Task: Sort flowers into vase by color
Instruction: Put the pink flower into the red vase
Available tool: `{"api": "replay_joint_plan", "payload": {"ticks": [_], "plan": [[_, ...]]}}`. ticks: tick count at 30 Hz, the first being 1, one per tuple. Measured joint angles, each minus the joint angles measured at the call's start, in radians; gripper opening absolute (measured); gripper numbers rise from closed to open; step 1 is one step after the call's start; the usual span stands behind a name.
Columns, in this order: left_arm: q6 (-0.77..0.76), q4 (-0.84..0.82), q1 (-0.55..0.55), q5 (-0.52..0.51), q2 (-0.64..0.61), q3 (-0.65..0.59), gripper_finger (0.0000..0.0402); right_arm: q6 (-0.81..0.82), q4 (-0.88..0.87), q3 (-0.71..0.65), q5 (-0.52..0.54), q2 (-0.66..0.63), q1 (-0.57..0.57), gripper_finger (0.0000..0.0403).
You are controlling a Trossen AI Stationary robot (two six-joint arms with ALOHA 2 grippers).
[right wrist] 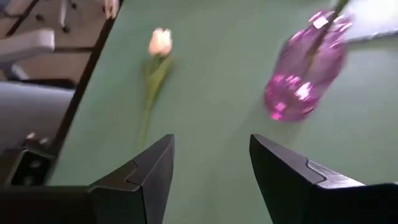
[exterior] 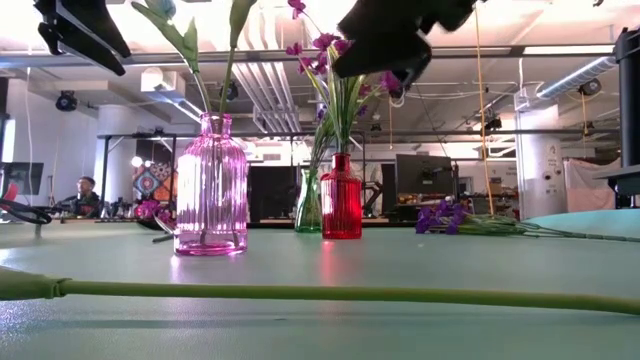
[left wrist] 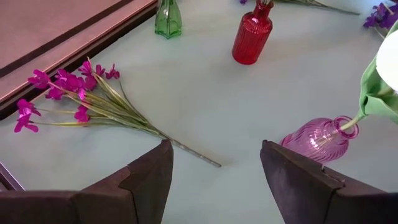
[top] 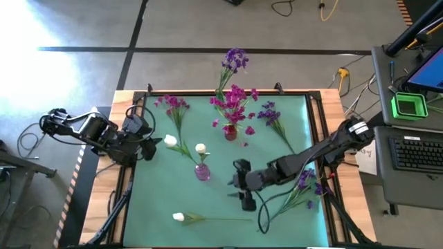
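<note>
Above the green mat, right hand and left hand hover, fingers apart, empty.

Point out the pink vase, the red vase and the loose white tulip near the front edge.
pink vase point(top: 202, 171), high view, ribbed body.
red vase point(exterior: 341, 200), low view, ribbed body.
white tulip point(top: 178, 217), high view, bud.

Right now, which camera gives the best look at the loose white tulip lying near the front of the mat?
The right wrist view: the white tulip lies whole and unobstructed beyond the right gripper and its open fingers. The high view shows it complete but small. The low view catches only its stem across the foreground. The left wrist view misses it.
</note>
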Motion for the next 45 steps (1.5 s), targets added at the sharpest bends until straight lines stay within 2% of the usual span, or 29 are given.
{"api": "replay_joint_plan", "payload": {"ticks": [8, 11, 15, 18, 21, 24, 28, 33, 38, 45], "plan": [[0.024, -0.002, 0.000, 0.007, -0.002, 0.000, 0.0231, 0.144, -0.216, 0.199, 0.010, 0.137, 0.071, 0.0201], [0.042, -0.004, 0.000, 0.064, -0.004, 0.000, 0.0231, 0.195, -0.316, 0.286, -0.003, 0.193, 0.084, 0.0201], [0.057, -0.025, 0.000, 0.166, -0.014, 0.000, 0.0231, 0.286, -0.539, 0.405, -0.032, 0.239, 0.092, 0.0201], [0.055, -0.061, 0.000, 0.214, -0.021, 0.000, 0.0231, 0.384, -0.768, 0.474, -0.061, 0.243, 0.092, 0.0201], [0.046, -0.109, 0.000, 0.245, -0.030, 0.000, 0.0231, 0.506, -0.994, 0.517, -0.059, 0.227, 0.092, 0.0201], [0.028, -0.150, 0.000, 0.245, -0.037, 0.000, 0.0231, 0.654, -1.134, 0.521, -0.058, 0.185, 0.092, 0.0201], [0.024, -0.170, 0.000, 0.238, -0.046, 0.000, 0.0231, 0.767, -1.167, 0.484, -0.042, 0.114, 0.100, 0.0201], [0.024, -0.169, 0.000, 0.206, -0.053, 0.000, 0.0231, 0.823, -1.167, 0.446, 0.036, 0.041, 0.111, 0.0201], [0.011, -0.143, 0.000, 0.140, -0.055, 0.000, 0.0231, 0.810, -1.167, 0.443, 0.089, 0.003, 0.113, 0.0201], [-0.014, -0.092, 0.009, 0.086, -0.053, 0.020, 0.0231, 0.705, -1.166, 0.442, 0.184, -0.050, 0.098, 0.0201]]}}
